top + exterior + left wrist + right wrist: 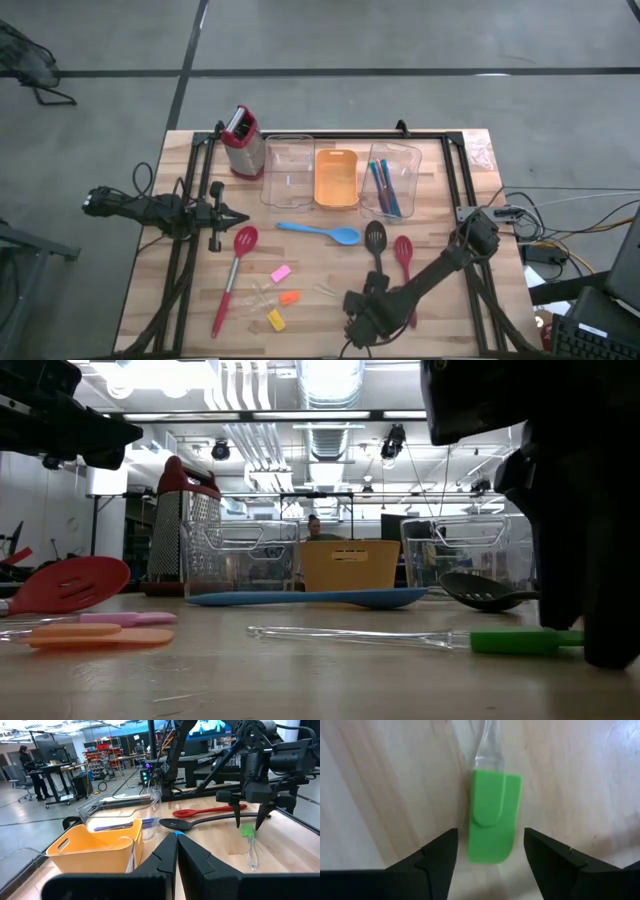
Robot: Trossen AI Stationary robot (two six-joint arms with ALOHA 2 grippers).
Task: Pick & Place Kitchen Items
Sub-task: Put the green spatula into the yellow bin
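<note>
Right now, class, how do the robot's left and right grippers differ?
The left gripper is shut and empty, waiting above the table's left side; the right gripper is open, lowered with its fingers either side of the green spatula. The left points across the table; the right points down. Both have two dark fingers.

No legible text, label, brand, number or sign on anything in any view
</note>
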